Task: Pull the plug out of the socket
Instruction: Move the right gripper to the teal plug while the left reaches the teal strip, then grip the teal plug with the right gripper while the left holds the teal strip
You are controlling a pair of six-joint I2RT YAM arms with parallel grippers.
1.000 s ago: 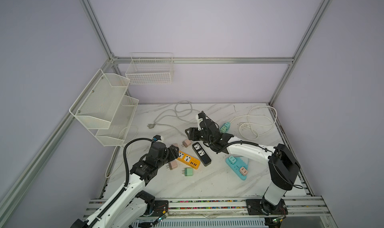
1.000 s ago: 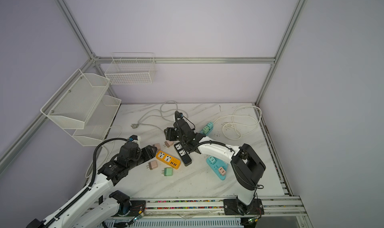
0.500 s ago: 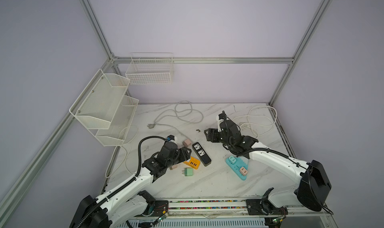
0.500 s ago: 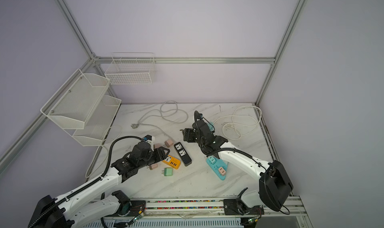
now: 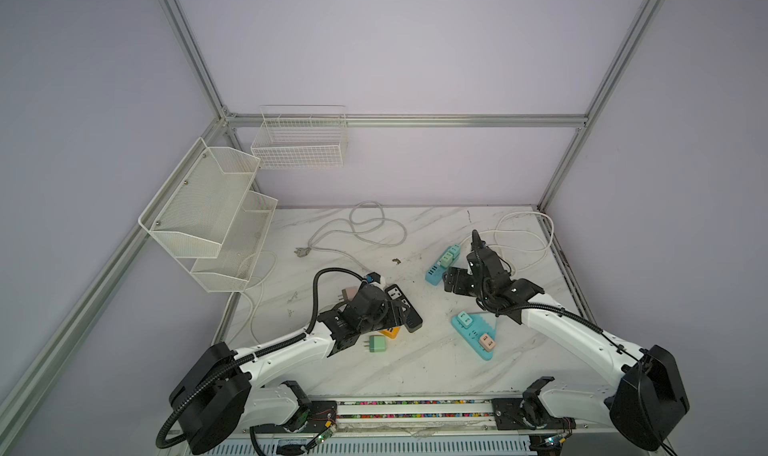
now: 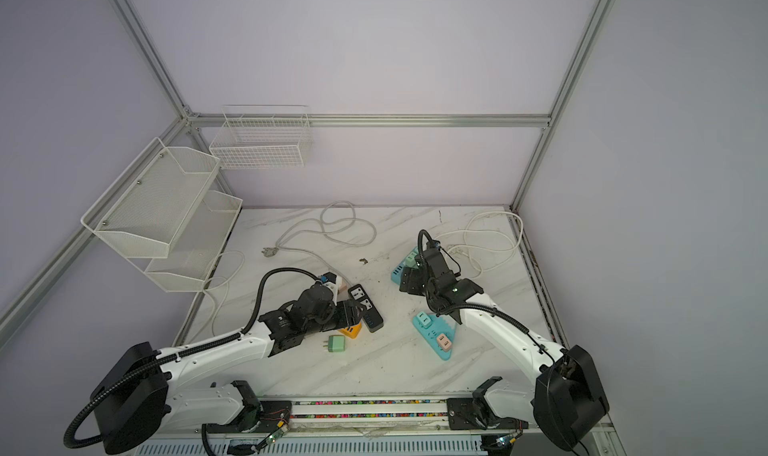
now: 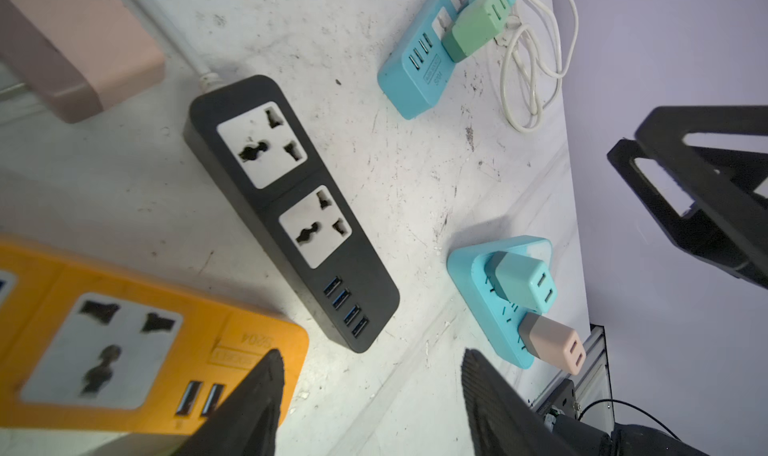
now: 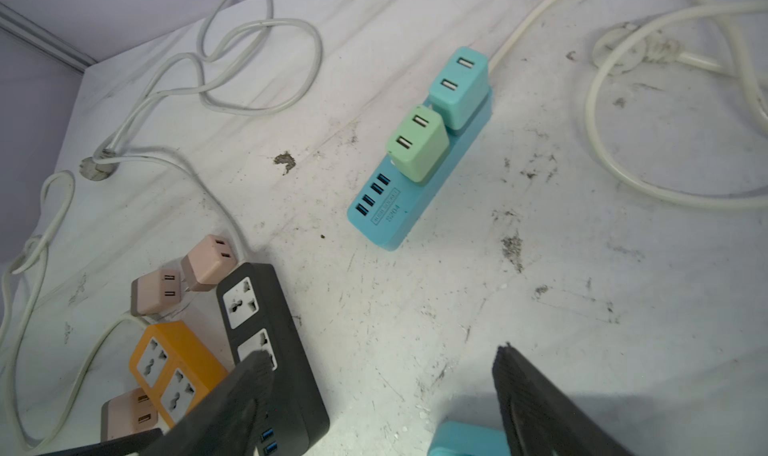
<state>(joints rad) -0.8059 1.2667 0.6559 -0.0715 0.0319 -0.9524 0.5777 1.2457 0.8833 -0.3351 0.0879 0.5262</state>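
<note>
Over marble tabletop (image 8: 540, 266), aiming right claw (image 8: 382, 352), spread empty, at green plug (image 8: 417, 142) in blue strip (image 8: 382, 217), probably lining up; moving left claw (image 7: 372, 354), spread empty, near black strip (image 7: 374, 291).

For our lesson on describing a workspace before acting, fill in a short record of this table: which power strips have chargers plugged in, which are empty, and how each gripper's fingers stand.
Long blue strip: green charger, teal charger plugged in
Blue wedge strip: aqua charger, pink charger plugged in
Black strip: both sockets empty
Orange strip: visible sockets empty
Left gripper: fingers apart, empty
Right gripper: fingers apart, empty
</note>
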